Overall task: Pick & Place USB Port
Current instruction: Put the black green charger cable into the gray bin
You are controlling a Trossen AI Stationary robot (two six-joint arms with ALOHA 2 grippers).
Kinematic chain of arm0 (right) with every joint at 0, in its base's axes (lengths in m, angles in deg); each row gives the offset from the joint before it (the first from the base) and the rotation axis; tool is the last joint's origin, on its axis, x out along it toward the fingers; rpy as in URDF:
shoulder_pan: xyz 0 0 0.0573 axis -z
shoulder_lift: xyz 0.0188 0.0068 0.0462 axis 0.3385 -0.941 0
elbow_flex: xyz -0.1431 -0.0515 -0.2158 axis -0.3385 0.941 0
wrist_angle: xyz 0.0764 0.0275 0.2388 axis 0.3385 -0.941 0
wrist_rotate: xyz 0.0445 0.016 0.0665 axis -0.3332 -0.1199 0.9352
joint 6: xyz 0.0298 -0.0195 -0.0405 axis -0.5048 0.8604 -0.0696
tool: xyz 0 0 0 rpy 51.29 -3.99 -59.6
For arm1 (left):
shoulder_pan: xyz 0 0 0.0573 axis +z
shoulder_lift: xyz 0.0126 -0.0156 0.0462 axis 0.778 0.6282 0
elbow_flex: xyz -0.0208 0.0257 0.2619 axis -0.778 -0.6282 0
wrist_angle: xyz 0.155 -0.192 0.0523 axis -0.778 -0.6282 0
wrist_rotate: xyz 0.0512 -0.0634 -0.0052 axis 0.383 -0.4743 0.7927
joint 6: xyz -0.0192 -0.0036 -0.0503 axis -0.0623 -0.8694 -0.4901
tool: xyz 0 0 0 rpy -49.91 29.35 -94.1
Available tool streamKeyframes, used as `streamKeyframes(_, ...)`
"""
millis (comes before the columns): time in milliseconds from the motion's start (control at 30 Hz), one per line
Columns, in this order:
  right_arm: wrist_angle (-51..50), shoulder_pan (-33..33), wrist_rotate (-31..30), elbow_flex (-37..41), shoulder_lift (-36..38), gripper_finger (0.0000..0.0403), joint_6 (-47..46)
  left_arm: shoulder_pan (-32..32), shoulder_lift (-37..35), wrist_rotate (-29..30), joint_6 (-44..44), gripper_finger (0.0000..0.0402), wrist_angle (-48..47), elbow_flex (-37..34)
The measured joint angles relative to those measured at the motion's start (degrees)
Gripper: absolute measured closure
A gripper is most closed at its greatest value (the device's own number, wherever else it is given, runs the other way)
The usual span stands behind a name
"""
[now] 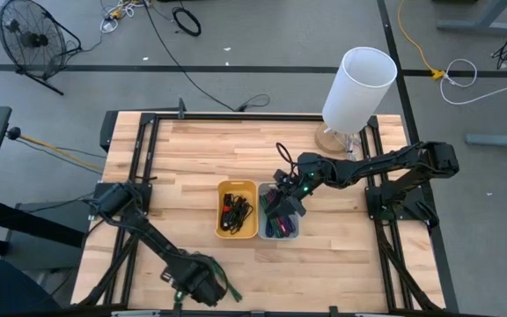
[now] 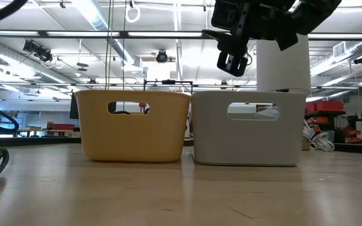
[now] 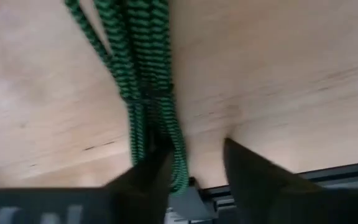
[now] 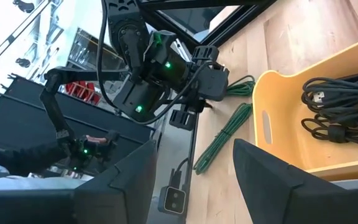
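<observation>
Left gripper (image 3: pixel 191 171) at six o'clock straddles the green cable (image 3: pixel 148 93) — fingers apart, not clenched; right gripper (image 1: pixel 282 195) hangs open over the grey bin (image 1: pixel 294 234).

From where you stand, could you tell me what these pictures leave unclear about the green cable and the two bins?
- Green cable: the left wrist view is blurred, and the left gripper covers its near end, so no plug shows.
- Grip: whether the left fingers pinch the cable is unclear.
- Yellow bin and grey bin: in the low view, their walls hide the contents.
- Grey bin contents: in the high view, the right gripper covers part.
</observation>
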State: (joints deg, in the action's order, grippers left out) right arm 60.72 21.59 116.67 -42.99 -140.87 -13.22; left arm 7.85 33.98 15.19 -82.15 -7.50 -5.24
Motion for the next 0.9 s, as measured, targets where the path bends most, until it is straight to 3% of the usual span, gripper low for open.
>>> streamKeyframes(133, 0.01, 0.15, -0.23, 0.0, 0.0, 0.019, -0.22, 0.31, 0.05, -0.79, 1.9, 0.0373, -0.6, -0.12)
streamKeyframes(167, 0.01, 0.19, -0.49, 0.0, 0.0, 0.019, -0.21, 0.31, -0.22, -0.65, 2.07, 0.0384, -0.58, -0.04)
streamKeyframes(333, 0.3, 0.6, -1.07, 0.0, 0.0, 0.019, -0.2, 0.5, -2.33, 1.42, 2.84, 0.0395, -0.61, -0.37)
streamKeyframes(733, 0.48, 1.73, -0.5, 0.0, 0.0, 0.019, 0.17, 1.54, -15.24, 5.41, -1.38, 0.04, -3.7, -0.24)
streamKeyframes(833, 0.48, 1.93, -0.38, 0.0, 0.0, 0.019, 0.23, 1.88, -20.49, 11.69, -2.99, 0.04, -5.7, -0.24)
streamKeyframes(900, 0.49, 1.93, -0.37, 0.0, 0.0, 0.019, 0.21, 2.29, -24.41, 19.54, -3.05, 0.04, -6.25, -0.24)
